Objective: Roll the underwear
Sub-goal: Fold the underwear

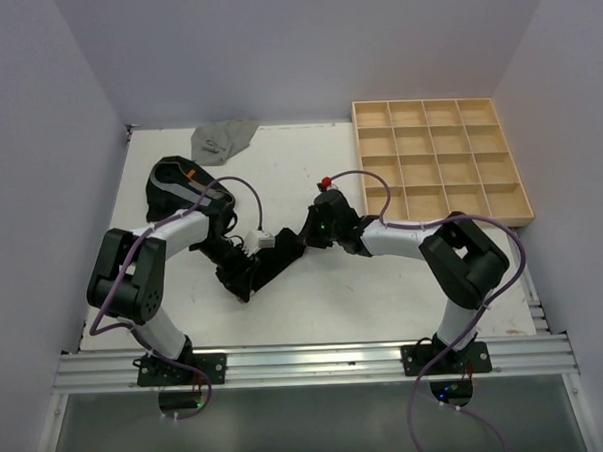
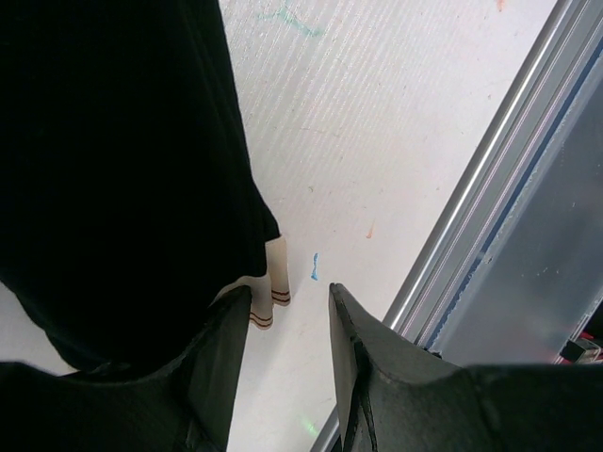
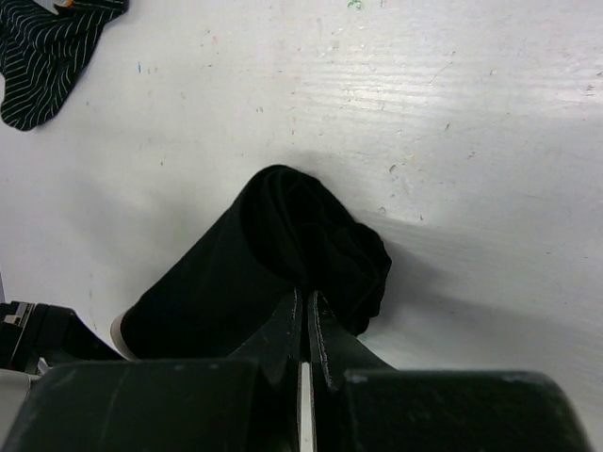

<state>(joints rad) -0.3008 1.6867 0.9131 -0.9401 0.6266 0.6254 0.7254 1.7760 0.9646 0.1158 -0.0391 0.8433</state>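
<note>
A black underwear (image 3: 236, 273) with a tan striped waistband (image 2: 275, 287) (image 1: 275, 265) lies on the white table between my two arms. One end of it is bunched into a fold. My right gripper (image 3: 306, 299) is shut, its tips pinching that bunched black fold. My left gripper (image 2: 287, 303) is open at the waistband end; its left finger (image 2: 221, 348) rests against the cloth and the waistband's edge and bare table show between the fingers. In the top view the left gripper (image 1: 245, 256) and right gripper (image 1: 308, 233) face each other across the cloth.
A black pinstriped underwear (image 1: 170, 190) (image 3: 42, 56) lies at the back left. A grey one (image 1: 224, 139) sits against the back wall. The wooden grid tray (image 1: 441, 162) stands at the back right. The table's metal rail (image 2: 471, 217) runs close to the left gripper.
</note>
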